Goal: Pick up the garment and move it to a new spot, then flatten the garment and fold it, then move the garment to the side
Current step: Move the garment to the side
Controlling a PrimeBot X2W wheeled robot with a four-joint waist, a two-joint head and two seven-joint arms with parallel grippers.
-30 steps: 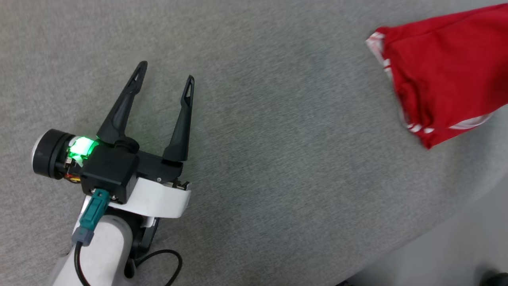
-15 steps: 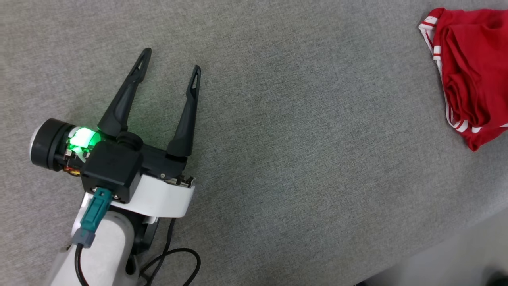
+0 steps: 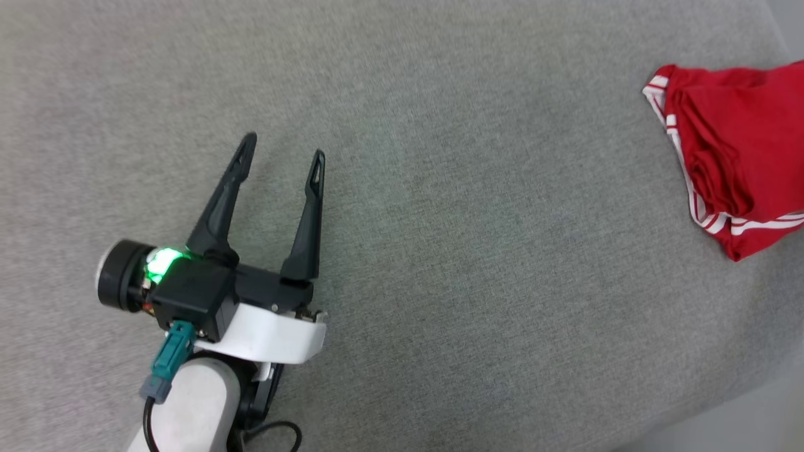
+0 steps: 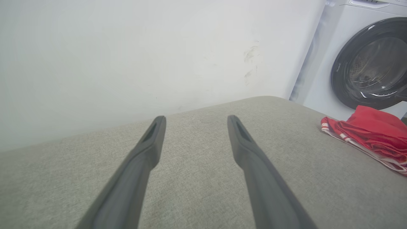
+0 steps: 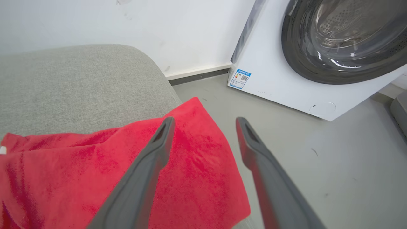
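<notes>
Left claw (image 3: 284,144) — spread apart — over grey cushion (image 3: 471,251); right claw (image 5: 205,119), also apart, above the garment (image 3: 735,150).

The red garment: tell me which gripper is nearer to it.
Right. The right gripper stands open just over the garment, at its edge; the left gripper, also open, sits over the bare grey fabric surface, well apart from it.

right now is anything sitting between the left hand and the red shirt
Nothing visible does. Bare grey surface runs from the open left hand across to the garment, which lies folded at the surface's right edge.
</notes>
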